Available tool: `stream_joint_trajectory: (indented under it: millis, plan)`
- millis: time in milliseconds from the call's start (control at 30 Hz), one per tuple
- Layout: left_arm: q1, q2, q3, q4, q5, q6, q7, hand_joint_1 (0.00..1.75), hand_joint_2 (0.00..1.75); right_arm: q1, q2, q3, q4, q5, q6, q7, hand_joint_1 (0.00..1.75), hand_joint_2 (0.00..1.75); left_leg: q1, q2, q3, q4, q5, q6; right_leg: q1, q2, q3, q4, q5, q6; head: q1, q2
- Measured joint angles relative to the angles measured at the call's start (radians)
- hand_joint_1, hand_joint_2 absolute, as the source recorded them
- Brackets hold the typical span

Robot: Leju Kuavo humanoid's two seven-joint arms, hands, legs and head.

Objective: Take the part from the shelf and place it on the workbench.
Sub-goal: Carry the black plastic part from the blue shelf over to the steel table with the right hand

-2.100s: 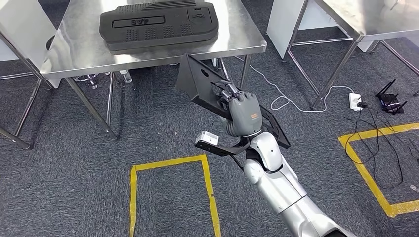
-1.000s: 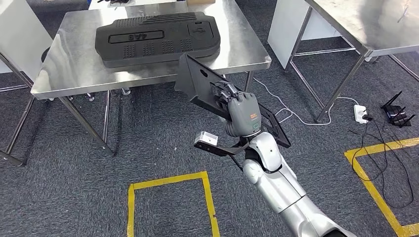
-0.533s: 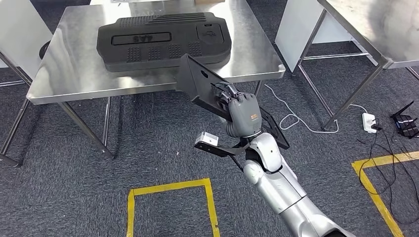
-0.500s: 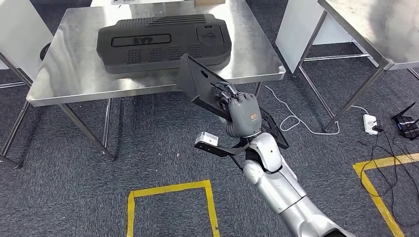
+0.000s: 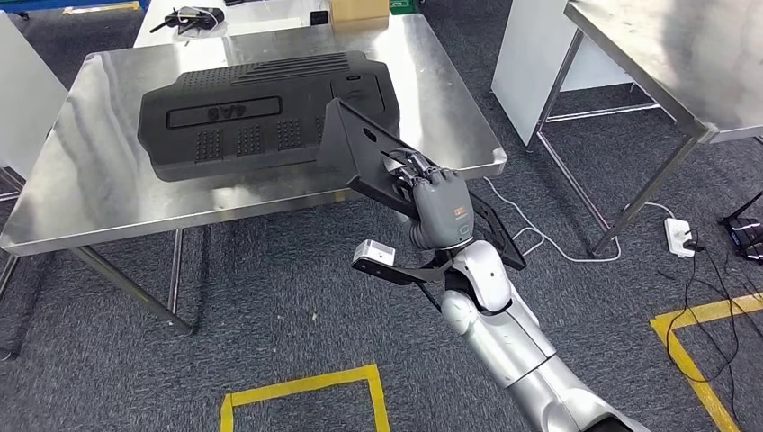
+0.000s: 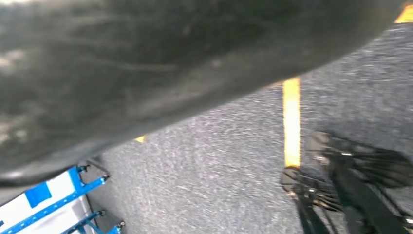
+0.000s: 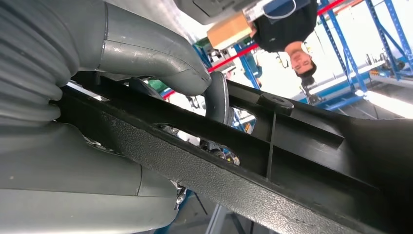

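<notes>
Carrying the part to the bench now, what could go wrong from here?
The right robot hand grips the long black part near its middle, tilted, so it could twist or slip. Its leading end hangs over the workbench edge beside the large black cover; it may strike either. A white cable crosses the floor nearby, a trip risk.

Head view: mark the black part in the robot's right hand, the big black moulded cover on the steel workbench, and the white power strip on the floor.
black part (image 5: 360, 148), head view, on its flat upper panel.
moulded cover (image 5: 252, 117), head view, on its top face.
power strip (image 5: 679, 236), head view, on its white body.
</notes>
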Motion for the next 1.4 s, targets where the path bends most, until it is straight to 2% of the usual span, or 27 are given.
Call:
stream_joint_trajectory:
  millis: [67, 100, 167, 200, 267, 333, 400, 433, 467, 500, 533, 567, 600, 667, 733, 767, 867, 900, 933, 1000, 1033, 1100, 1133, 1233, 1300, 1367, 1400]
  plan:
    - [0.006, 0.001, 0.0, 0.003, 0.0, 0.001, 0.0, 0.0, 0.0, 0.004, 0.0, 0.001, 0.003, 0.0, 0.0, 0.0, 1.75, 1.75, -0.004, -0.002, 0.005, -0.075, 0.13, 0.009, 0.006, 0.005, 0.025, -0.005, -0.031, 0.008, 0.0, 0.0]
    - [0.008, 0.002, 0.0, 0.004, 0.0, 0.001, 0.001, 0.0, 0.0, 0.005, 0.0, 0.001, 0.004, 0.0, 0.0, 0.0, 1.75, 1.75, -0.006, -0.003, 0.01, -0.09, 0.16, 0.012, 0.008, 0.007, 0.04, -0.005, -0.039, 0.014, -0.001, 0.0]
    - [0.004, 0.0, 0.0, 0.004, 0.0, 0.001, 0.001, 0.0, 0.0, 0.0, 0.001, 0.0, 0.003, 0.0, 0.001, 0.0, 1.75, 1.75, -0.005, -0.006, 0.034, -0.094, 0.152, 0.018, 0.01, 0.008, 0.055, 0.004, -0.042, 0.028, 0.0, 0.0]
    - [0.001, -0.001, 0.0, 0.003, 0.0, 0.001, 0.001, 0.0, 0.0, -0.003, 0.001, 0.0, 0.002, 0.0, 0.001, 0.0, 1.75, 1.75, -0.003, -0.006, 0.044, -0.097, 0.147, 0.023, 0.009, 0.006, 0.046, 0.033, -0.034, 0.037, 0.0, 0.0]
    - [-0.003, -0.001, 0.0, 0.002, 0.0, 0.001, 0.001, 0.0, 0.0, -0.008, 0.002, 0.0, 0.0, 0.0, 0.0, 0.0, 1.75, 1.75, 0.001, -0.007, 0.064, -0.1, 0.133, 0.031, 0.006, 0.002, -0.023, 0.137, -0.034, 0.047, 0.002, 0.0]
    - [-0.004, -0.002, 0.0, 0.002, 0.0, 0.001, 0.001, 0.0, 0.0, -0.008, 0.002, 0.0, 0.001, 0.0, 0.0, 0.0, 1.75, 1.75, 0.002, -0.008, 0.078, -0.1, 0.114, 0.035, 0.001, 0.0, -0.125, 0.254, -0.077, 0.042, 0.003, 0.0]
    - [-0.004, -0.002, 0.0, 0.003, 0.0, 0.001, 0.001, 0.0, 0.0, -0.005, 0.0, 0.0, 0.001, 0.0, 0.0, 0.0, 1.75, 1.75, 0.002, -0.012, 0.101, -0.1, 0.093, 0.035, -0.003, -0.001, -0.193, 0.285, -0.118, 0.041, 0.003, 0.0]
    - [-0.004, -0.002, 0.0, 0.003, 0.0, 0.001, 0.001, 0.0, 0.0, -0.004, -0.002, 0.0, 0.001, 0.0, 0.0, 0.0, 1.75, 1.75, 0.002, -0.014, 0.115, -0.1, 0.082, 0.034, -0.004, -0.001, -0.204, 0.255, -0.108, 0.049, 0.003, 0.0]
    - [-0.004, -0.002, 0.0, 0.003, 0.0, 0.001, 0.001, 0.0, 0.0, -0.003, -0.003, 0.0, 0.001, 0.0, 0.0, 0.0, 1.75, 1.75, 0.002, -0.016, 0.131, -0.101, 0.071, 0.033, -0.003, -0.001, -0.201, 0.2, -0.074, 0.061, 0.003, 0.0]
    - [-0.004, -0.002, 0.0, 0.003, 0.0, 0.001, 0.001, 0.0, 0.0, -0.003, -0.003, 0.0, 0.001, 0.0, 0.0, 0.0, 1.75, 1.75, 0.002, -0.017, 0.143, -0.102, 0.06, 0.031, -0.002, -0.003, -0.19, 0.136, -0.015, 0.072, 0.003, 0.0]
    - [-0.005, -0.002, 0.0, 0.003, 0.0, 0.001, 0.001, 0.0, 0.0, -0.003, -0.004, 0.0, 0.002, 0.0, 0.0, 0.0, 1.75, 1.75, 0.001, -0.018, 0.155, -0.104, 0.051, 0.028, 0.001, -0.006, -0.179, 0.08, 0.038, 0.075, 0.002, 0.0]
    - [-0.005, -0.002, 0.0, 0.003, 0.0, 0.001, 0.001, 0.0, 0.0, -0.004, -0.003, 0.0, 0.002, 0.0, 0.0, 0.0, 1.75, 1.75, 0.001, -0.02, 0.162, -0.107, 0.044, 0.024, 0.004, -0.008, -0.17, 0.04, 0.079, 0.067, 0.001, 0.0]
    - [-0.007, -0.002, 0.0, 0.003, 0.0, 0.001, 0.001, 0.0, 0.0, -0.004, -0.003, 0.0, 0.002, 0.0, 0.0, 0.0, 1.75, 1.75, 0.001, -0.02, 0.168, -0.109, 0.044, 0.019, 0.008, -0.01, -0.164, 0.019, 0.105, 0.053, 0.001, 0.0]
    - [-0.007, -0.004, 0.0, 0.003, 0.0, 0.001, 0.001, 0.0, 0.0, -0.006, -0.002, 0.0, 0.0, 0.0, 0.0, 0.0, 1.75, 1.75, 0.0, -0.019, 0.176, -0.111, 0.05, 0.007, 0.008, -0.01, -0.15, 0.001, 0.115, 0.025, 0.001, 0.0]
    - [-0.006, -0.004, 0.0, 0.002, 0.0, 0.001, 0.001, 0.0, 0.0, -0.007, 0.0, 0.0, -0.001, 0.0, 0.0, 0.0, 1.75, 1.75, -0.002, -0.014, 0.164, -0.078, 0.049, -0.002, 0.0, -0.009, -0.124, -0.014, 0.12, 0.012, 0.0, 0.0]
    - [-0.007, -0.004, 0.0, 0.002, 0.0, 0.0, 0.001, 0.0, 0.0, -0.008, 0.001, 0.0, -0.002, 0.0, 0.0, 0.0, 1.75, 1.75, -0.001, -0.011, 0.143, -0.036, 0.037, -0.005, -0.003, -0.009, -0.112, -0.018, 0.117, 0.008, -0.002, 0.0]
    - [-0.009, -0.004, 0.0, 0.002, 0.0, 0.0, 0.001, 0.0, 0.0, -0.008, 0.002, 0.0, -0.001, 0.0, 0.0, 0.0, 1.75, 1.75, 0.004, -0.005, 0.028, 0.129, -0.029, -0.018, -0.004, -0.009, -0.095, -0.019, 0.102, -0.003, -0.002, 0.0]
    - [-0.008, -0.005, 0.0, 0.002, 0.0, 0.0, 0.001, 0.0, 0.0, -0.007, 0.002, 0.001, -0.001, 0.0, 0.0, 0.0, 1.75, 1.75, 0.006, -0.004, 0.0, 0.15, -0.035, -0.022, -0.005, -0.008, -0.09, -0.019, 0.097, -0.002, -0.002, 0.0]
    - [-0.008, -0.005, 0.0, 0.002, 0.0, 0.001, 0.001, 0.0, 0.0, -0.006, 0.002, 0.001, -0.001, 0.0, 0.0, 0.0, 1.75, 1.75, 0.008, -0.003, -0.009, 0.135, -0.016, -0.025, -0.006, -0.007, -0.083, -0.019, 0.091, 0.0, -0.002, 0.0]
    - [-0.008, -0.004, 0.0, 0.002, 0.0, 0.001, 0.001, 0.0, 0.0, -0.004, 0.002, 0.001, -0.001, 0.0, 0.0, 0.0, 1.75, 1.75, 0.014, -0.001, 0.023, 0.019, 0.077, -0.029, -0.009, -0.006, -0.064, -0.017, 0.076, 0.008, -0.002, 0.0]
    - [-0.008, -0.005, 0.0, 0.002, 0.0, 0.001, 0.001, 0.0, 0.0, -0.005, 0.002, 0.001, -0.001, 0.0, 0.0, 0.0, 1.75, 1.75, 0.015, 0.0, 0.046, -0.044, 0.106, -0.03, -0.008, -0.005, -0.056, -0.014, 0.068, 0.014, -0.003, 0.0]
    - [-0.009, -0.005, 0.0, 0.002, 0.0, 0.001, 0.001, 0.0, 0.0, -0.006, 0.003, 0.001, -0.001, 0.0, 0.0, 0.0, 1.75, 1.75, 0.013, 0.002, 0.074, -0.11, 0.122, -0.019, -0.004, -0.004, -0.054, -0.01, 0.054, 0.027, -0.003, 0.0]
    - [-0.01, -0.006, 0.0, 0.002, 0.0, 0.001, 0.001, 0.0, 0.0, -0.006, 0.003, 0.001, -0.001, 0.0, 0.0, 0.0, 1.75, 1.75, 0.01, 0.002, 0.077, -0.111, 0.111, -0.01, -0.002, -0.004, -0.056, -0.009, 0.049, 0.033, -0.003, 0.0]
    - [-0.009, -0.007, 0.0, 0.002, 0.0, 0.001, 0.001, 0.0, 0.0, -0.007, 0.003, 0.0, -0.002, 0.0, 0.0, 0.0, 1.75, 1.75, 0.011, 0.001, 0.087, -0.111, 0.115, 0.014, -0.003, -0.005, -0.064, 0.007, 0.031, 0.047, -0.002, 0.0]
    - [-0.01, -0.007, 0.0, 0.002, 0.0, 0.001, 0.001, 0.0, 0.0, -0.01, 0.003, 0.0, -0.002, 0.0, 0.0, 0.0, 1.75, 1.75, 0.013, 0.0, 0.092, -0.112, 0.11, 0.024, -0.006, -0.005, -0.112, 0.099, -0.004, 0.049, 0.0, 0.0]
    - [-0.01, -0.007, 0.0, 0.002, 0.0, 0.001, 0.001, 0.0, 0.0, -0.009, 0.003, 0.0, -0.002, 0.0, 0.0, 0.0, 1.75, 1.75, 0.011, -0.001, 0.096, -0.112, 0.102, 0.03, -0.007, -0.006, -0.206, 0.243, -0.048, 0.048, 0.001, 0.0]
    - [-0.01, -0.007, 0.0, 0.002, 0.0, 0.001, 0.001, 0.0, 0.0, -0.007, 0.002, 0.0, -0.002, 0.0, 0.0, 0.0, 1.75, 1.75, 0.009, -0.002, 0.101, -0.111, 0.096, 0.031, -0.007, -0.006, -0.243, 0.289, -0.054, 0.05, 0.002, 0.0]
